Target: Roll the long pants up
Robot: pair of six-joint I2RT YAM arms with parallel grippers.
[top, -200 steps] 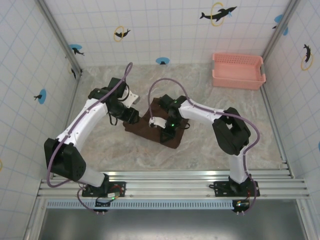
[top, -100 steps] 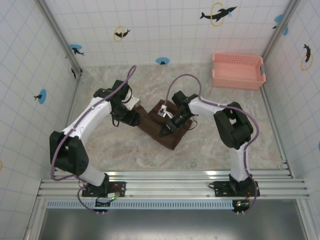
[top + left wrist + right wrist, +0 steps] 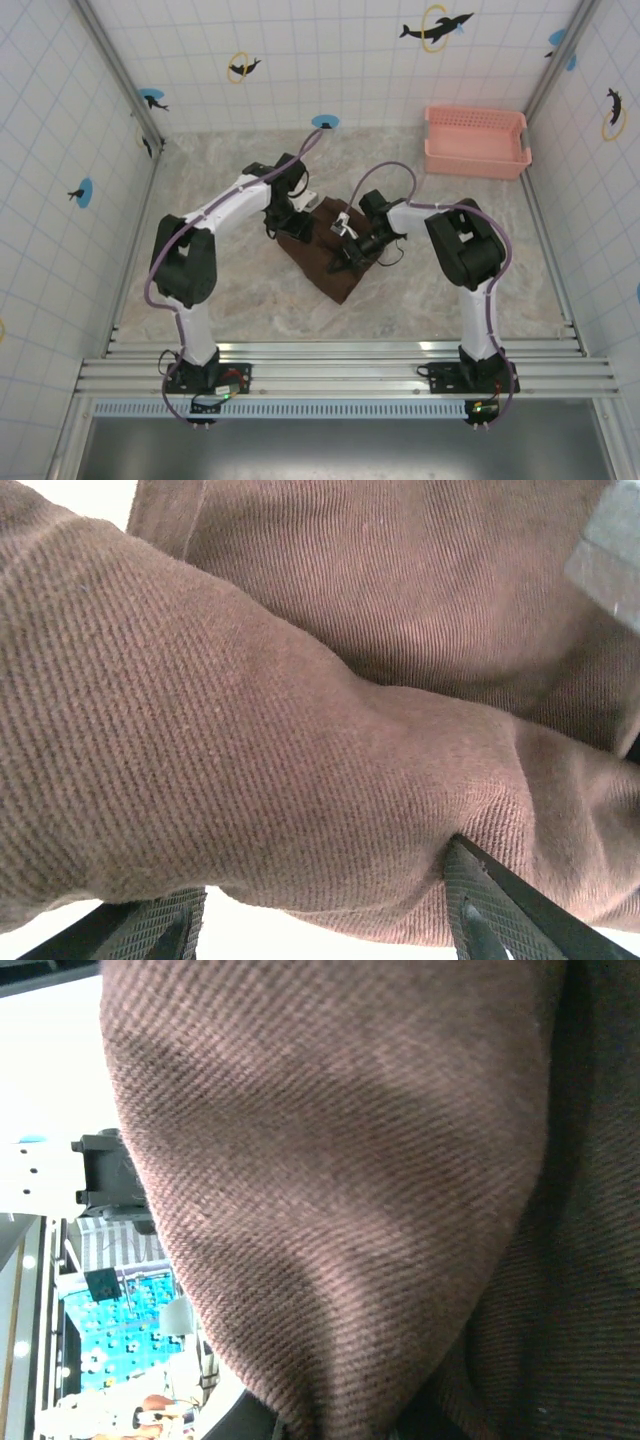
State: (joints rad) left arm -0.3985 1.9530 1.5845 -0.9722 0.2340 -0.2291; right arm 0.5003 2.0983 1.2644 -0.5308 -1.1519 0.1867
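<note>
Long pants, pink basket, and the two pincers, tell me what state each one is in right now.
long pants: folded into a roughly four-sided piece on the table, not a neat roll.
pink basket: upright, empty, far right, apart from the pants.
left pincer: at the pants' far-left edge, fingers spread with cloth bulging between them; grip unclear.
right pincer: pressed into the pants' top; nearly shut, most likely on cloth.
</note>
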